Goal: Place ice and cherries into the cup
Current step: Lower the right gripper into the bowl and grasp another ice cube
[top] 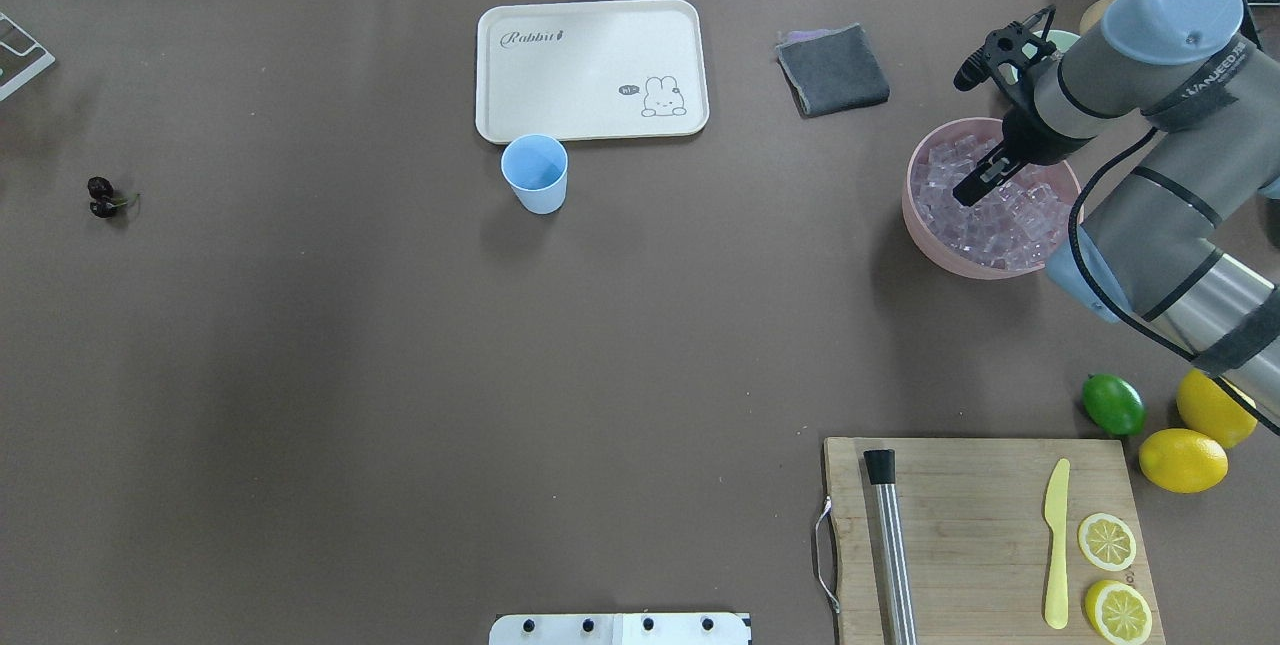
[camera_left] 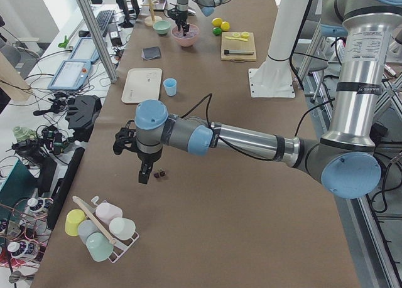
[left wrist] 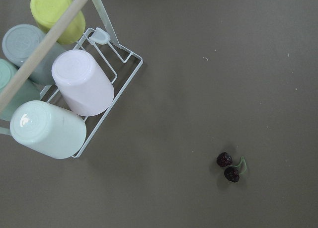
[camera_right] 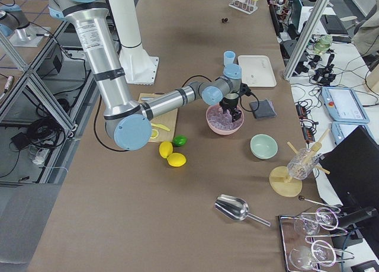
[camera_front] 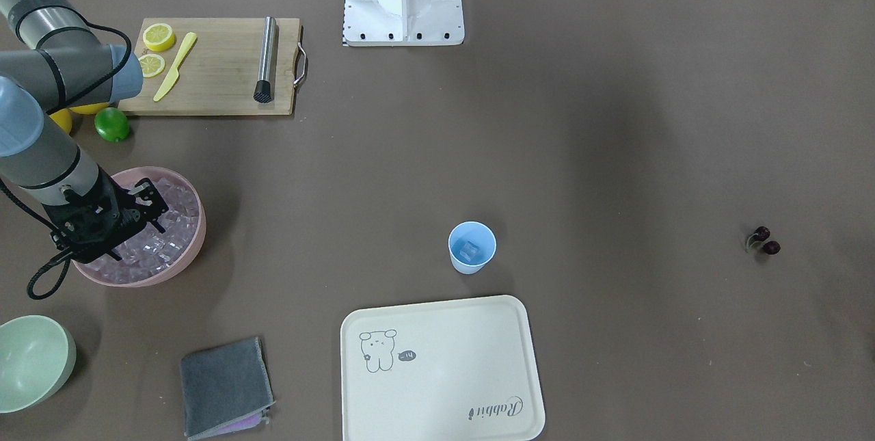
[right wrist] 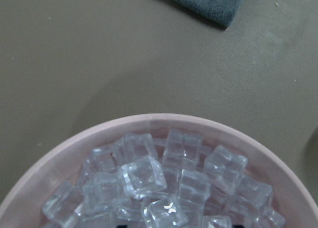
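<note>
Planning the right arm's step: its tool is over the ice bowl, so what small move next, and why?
Probably dip the right tool and close on one piece of ice: its jaws look open over the bowl, holding nothing.

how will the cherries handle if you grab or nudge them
The cherries are small and round, so a nudge would probably roll or pivot them. The thin joined stems look floppy; lifting one fruit likely leaves the other dangling. For their size they are probably light.

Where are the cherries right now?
In the overhead view, the cherries lie on the table at far left, well left of the cup.
</note>
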Motion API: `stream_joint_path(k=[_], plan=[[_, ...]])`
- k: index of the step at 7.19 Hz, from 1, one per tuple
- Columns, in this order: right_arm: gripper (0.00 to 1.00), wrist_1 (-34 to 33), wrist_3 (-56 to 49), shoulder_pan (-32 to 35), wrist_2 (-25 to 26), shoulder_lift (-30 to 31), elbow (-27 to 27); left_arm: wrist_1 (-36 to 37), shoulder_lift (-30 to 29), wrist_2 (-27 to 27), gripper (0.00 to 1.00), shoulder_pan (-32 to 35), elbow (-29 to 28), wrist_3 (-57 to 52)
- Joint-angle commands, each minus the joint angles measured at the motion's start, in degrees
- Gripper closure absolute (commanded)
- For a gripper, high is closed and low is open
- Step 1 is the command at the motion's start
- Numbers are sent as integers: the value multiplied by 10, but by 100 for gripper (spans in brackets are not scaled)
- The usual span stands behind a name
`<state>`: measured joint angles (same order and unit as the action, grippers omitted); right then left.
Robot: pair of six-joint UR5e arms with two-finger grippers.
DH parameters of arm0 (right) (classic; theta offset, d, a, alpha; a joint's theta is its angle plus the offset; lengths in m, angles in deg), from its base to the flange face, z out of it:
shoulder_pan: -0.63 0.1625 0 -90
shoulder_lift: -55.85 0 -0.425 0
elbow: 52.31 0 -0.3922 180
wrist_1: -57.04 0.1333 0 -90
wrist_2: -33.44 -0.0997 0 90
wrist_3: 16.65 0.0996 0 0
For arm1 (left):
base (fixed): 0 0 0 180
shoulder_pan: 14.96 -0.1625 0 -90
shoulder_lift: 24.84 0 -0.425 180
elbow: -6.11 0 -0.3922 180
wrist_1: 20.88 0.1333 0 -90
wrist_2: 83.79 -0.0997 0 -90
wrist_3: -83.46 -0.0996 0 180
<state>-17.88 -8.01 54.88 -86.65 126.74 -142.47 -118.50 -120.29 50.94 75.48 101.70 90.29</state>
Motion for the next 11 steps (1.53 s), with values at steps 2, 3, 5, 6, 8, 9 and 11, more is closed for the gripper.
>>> stream_joint_path(k=[2,3,5,6,8,9,11], plan=[[28,3,2,-20,22,-2,13,-6,-1,0,2,0,-3,-1],[40,3,1,-20,22,0,14,-16,1,0,2,0,-7,0],[73,3,2,-18,21,1,8,-16,4,0,2,0,-3,0],[80,3,3,-14,20,3,6,-16,4,0,2,0,-3,0],[94,3,4,-5,17,3,6,-16,4,0,2,0,-4,0],[98,2,4,1,14,3,1,-16,4,0,2,0,-3,0],[100,-7,9,8,13,13,-34,-16,4,0,2,0,-1,0]])
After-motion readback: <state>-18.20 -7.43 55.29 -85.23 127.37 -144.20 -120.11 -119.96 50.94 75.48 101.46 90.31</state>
